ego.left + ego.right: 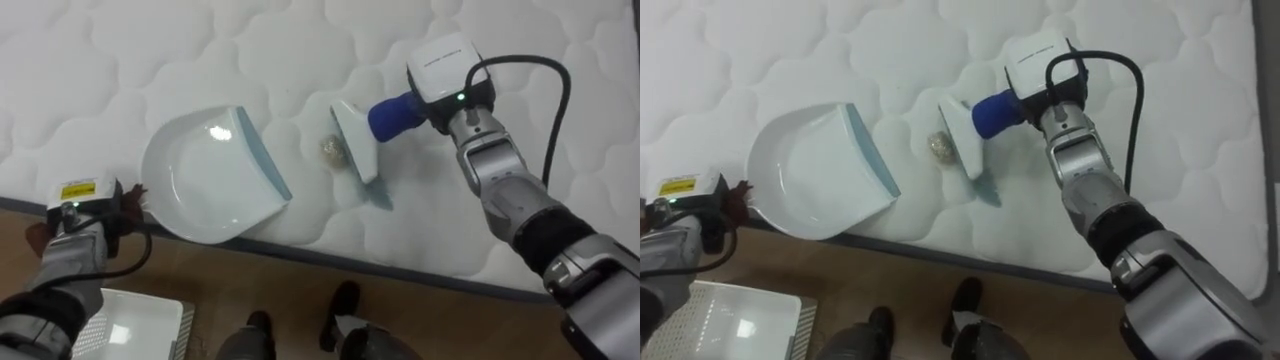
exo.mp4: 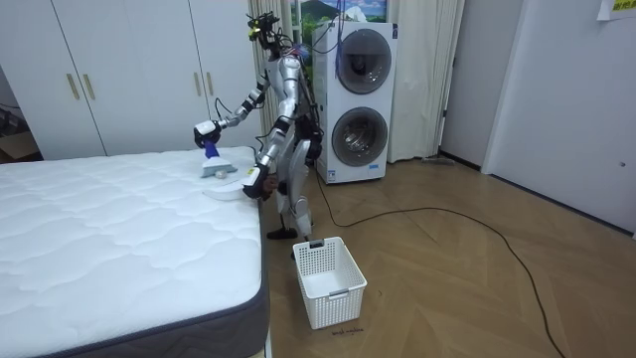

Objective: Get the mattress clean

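Note:
A white dustpan with a pale blue lip lies on the white mattress and overhangs its near edge. My left hand is shut on the handle at the dustpan's left end. My right hand is shut on the blue handle of a brush, whose white head rests bristles-down on the mattress. A small crumpled beige scrap lies just left of the brush head, between it and the dustpan's lip. In the room view I stand bent over the bed's edge.
A white slatted basket stands on the wooden floor by my feet, also in the room view. Dark trim runs along the mattress edge. Stacked washing machines stand behind me.

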Motion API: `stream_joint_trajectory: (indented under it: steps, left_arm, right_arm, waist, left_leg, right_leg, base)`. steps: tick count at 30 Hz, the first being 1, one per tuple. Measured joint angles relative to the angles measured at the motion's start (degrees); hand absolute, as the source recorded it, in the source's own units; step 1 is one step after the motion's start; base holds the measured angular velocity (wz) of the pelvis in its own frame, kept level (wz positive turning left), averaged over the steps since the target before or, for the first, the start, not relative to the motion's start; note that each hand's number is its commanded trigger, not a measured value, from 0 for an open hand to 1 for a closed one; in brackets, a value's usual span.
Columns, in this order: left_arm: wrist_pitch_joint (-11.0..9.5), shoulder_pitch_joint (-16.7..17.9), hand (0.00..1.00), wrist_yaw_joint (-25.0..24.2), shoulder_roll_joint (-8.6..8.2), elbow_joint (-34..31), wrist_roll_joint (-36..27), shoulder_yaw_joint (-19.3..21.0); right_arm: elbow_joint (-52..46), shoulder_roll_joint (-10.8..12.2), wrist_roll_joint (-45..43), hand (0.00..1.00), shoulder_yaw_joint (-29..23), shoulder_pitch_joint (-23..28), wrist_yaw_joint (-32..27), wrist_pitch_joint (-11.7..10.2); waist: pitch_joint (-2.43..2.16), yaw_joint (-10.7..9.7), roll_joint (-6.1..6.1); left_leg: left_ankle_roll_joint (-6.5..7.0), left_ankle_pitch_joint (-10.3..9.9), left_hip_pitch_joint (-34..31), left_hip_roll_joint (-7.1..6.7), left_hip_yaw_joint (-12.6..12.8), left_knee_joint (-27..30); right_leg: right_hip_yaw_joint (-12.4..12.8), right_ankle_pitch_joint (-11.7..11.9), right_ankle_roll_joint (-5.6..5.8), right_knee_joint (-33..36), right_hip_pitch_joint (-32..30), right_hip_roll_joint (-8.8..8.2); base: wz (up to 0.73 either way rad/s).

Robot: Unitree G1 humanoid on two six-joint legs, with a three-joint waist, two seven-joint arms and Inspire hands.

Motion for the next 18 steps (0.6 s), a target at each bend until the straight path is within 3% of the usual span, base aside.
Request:
stream_joint_trajectory:
  steps: [8,13,18]
  left_arm:
    - [0.0,-0.08,1.0,-0.01,-0.61,1.0,0.03,0.46]
    - [-0.01,-0.08,1.0,-0.09,-1.19,1.08,0.06,0.39]
    - [-0.01,-0.08,1.0,-0.1,-1.19,1.32,0.05,0.42]
  right_arm:
    - [-2.07,1.49,0.17,1.0,-0.11,0.06,1.39,-0.19]
    - [-2.25,2.26,6.03,1.0,-0.12,0.06,3.86,-0.31]
    - [-2.25,2.02,9.31,1.0,-0.14,0.06,5.25,-0.78]
  waist:
    - [-0.06,-0.04,0.64]
    - [-0.04,0.01,1.87]
    - [-0.05,-0.02,2.01]
  left_leg:
    - [0.01,0.03,0.01,-0.09,0.09,-0.52]
    - [0.0,0.04,0.18,-0.13,0.08,-0.54]
    - [-0.01,0.04,0.21,-0.09,0.07,-0.75]
  right_leg:
    - [-0.02,0.04,-0.06,-0.02,-0.2,-0.13]
    - [0.08,0.2,-0.34,0.1,-0.25,-0.19]
    - [0.27,0.11,-0.34,0.09,-0.27,-0.26]
  base:
    - [0.0]
    - [0.0]
    - [0.0]
